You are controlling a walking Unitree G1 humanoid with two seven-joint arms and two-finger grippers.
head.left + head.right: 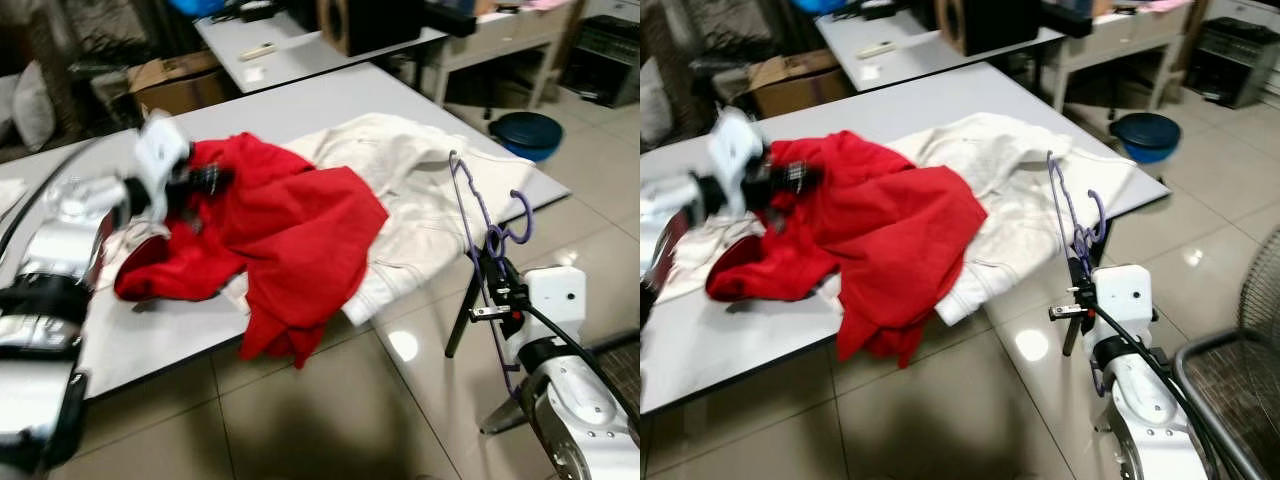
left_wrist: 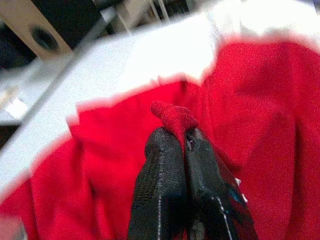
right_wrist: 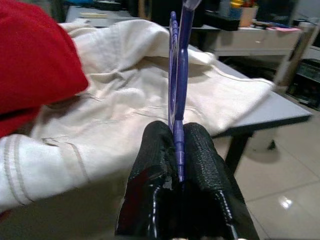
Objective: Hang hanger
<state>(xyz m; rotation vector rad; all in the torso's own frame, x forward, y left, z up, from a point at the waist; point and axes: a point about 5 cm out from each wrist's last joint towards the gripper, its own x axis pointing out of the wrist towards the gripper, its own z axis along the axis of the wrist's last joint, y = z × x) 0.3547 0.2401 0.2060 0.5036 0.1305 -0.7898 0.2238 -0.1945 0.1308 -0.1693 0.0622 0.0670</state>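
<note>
R gripper (image 3: 177, 150) is clamping the purple hanger (image 1: 478, 215) upright, off the table's (image 1: 320, 95) front-right corner, beside the white garment (image 1: 410, 200). L gripper (image 2: 176, 145) is pinching a fold of red cloth (image 1: 280, 230) w/ fingers closed. Risk: thin hanger is twisting or slipping in the pinch, or red fold is pulling free as it's lifted.

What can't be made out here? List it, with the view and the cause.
- Red garment: its type and its collar are unclear; it lies crumpled, and the left gripper, jaws shut on a fold, is motion-blurred in the eye views.
- Purple hanger: its lower part is hidden behind the right gripper; in the right wrist view the top edge cuts it off.
- White garment: partly covered by the red one.
- Items on the far table: too small and blurred.
</note>
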